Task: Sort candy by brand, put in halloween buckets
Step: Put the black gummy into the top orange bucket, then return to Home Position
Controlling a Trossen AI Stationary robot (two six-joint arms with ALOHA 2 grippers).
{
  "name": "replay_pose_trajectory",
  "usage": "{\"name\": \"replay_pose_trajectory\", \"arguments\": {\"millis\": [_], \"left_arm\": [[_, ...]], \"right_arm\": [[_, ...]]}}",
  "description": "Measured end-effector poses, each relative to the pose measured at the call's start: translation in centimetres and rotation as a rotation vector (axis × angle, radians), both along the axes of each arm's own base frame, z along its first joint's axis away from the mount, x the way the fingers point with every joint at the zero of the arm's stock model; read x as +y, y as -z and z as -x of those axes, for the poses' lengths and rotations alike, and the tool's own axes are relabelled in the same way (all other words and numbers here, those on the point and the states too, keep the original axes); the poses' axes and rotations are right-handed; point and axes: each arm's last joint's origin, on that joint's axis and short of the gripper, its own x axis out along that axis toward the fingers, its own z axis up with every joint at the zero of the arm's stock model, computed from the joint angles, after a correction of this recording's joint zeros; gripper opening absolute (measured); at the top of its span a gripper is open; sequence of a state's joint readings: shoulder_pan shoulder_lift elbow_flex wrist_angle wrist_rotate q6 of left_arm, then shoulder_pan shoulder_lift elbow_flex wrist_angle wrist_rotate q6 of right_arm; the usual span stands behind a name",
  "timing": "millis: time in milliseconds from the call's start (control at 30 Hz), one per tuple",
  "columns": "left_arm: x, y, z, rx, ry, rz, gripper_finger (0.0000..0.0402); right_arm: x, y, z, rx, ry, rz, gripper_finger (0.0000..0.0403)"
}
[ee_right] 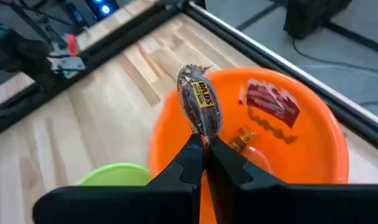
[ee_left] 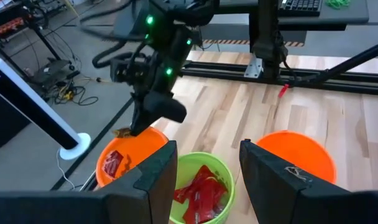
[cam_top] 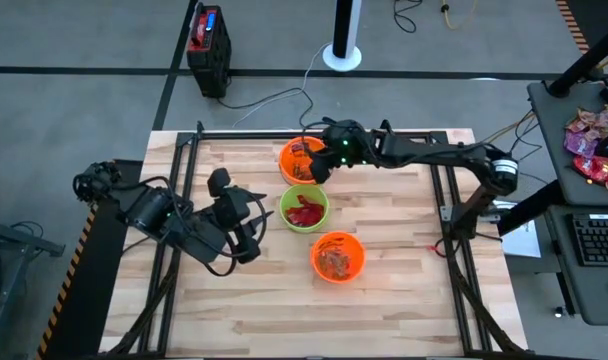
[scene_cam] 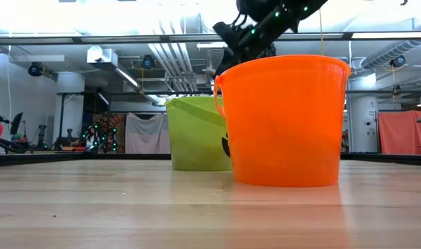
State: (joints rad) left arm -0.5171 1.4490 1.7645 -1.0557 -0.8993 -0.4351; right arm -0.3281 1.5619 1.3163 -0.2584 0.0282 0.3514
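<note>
**Right gripper poised to drop a candy into the far bucket**

The right gripper [ee_right: 203, 144], fingers pinched on a brown Dad's candy [ee_right: 199, 106], hangs over the far orange bucket [ee_right: 326, 124], which holds a red packet [ee_right: 273, 102]. Next, judged: part the fingers. The left gripper [ee_left: 207, 168], fingers apart, waits beside the green bucket [cam_top: 304, 209].

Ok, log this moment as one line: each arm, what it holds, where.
right gripper: shut on brown candy, above far orange bucket | left gripper: open, empty, waiting beside green bucket | near orange bucket: untouched
</note>
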Motion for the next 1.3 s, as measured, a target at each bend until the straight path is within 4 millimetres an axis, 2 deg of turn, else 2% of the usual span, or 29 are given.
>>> {"name": "replay_pose_trajectory", "arguments": {"millis": [133, 433, 600, 833, 1200, 1300], "left_arm": [[-0.2, 0.2, -0.2, 0.007, 0.009, 0.011, 0.0158], [-0.5, 0.6, -0.8, -0.013, -0.016, 0.071, 0.0158], [0.3, 0.8, -0.7, -0.019, -0.091, 0.072, 0.0158], [3.2, 1.2, -0.9, 0.059, -0.196, 0.023, 0.0158], [10.6, 1.2, -2.3, 0.224, -0.313, -0.104, 0.0158], [12.0, 1.3, -2.5, 0.269, -0.306, -0.167, 0.0158]], "right_arm": [[-1.0, 0.9, -0.2, 0.021, 0.025, -0.014, 0.0009], [-2.1, 0.9, 0.3, 0.024, 0.057, -0.015, 0.0009], [-2.3, 1.0, 0.4, 0.038, 0.053, -0.007, 0.0009], [-3.6, 1.1, 1.0, 0.006, 0.056, -0.120, 0.0020], [-4.5, 1.2, 1.5, 0.002, 0.086, -0.156, 0.0113], [-4.4, 0.4, 1.5, -0.006, 0.028, -0.111, 0.0129]]}}
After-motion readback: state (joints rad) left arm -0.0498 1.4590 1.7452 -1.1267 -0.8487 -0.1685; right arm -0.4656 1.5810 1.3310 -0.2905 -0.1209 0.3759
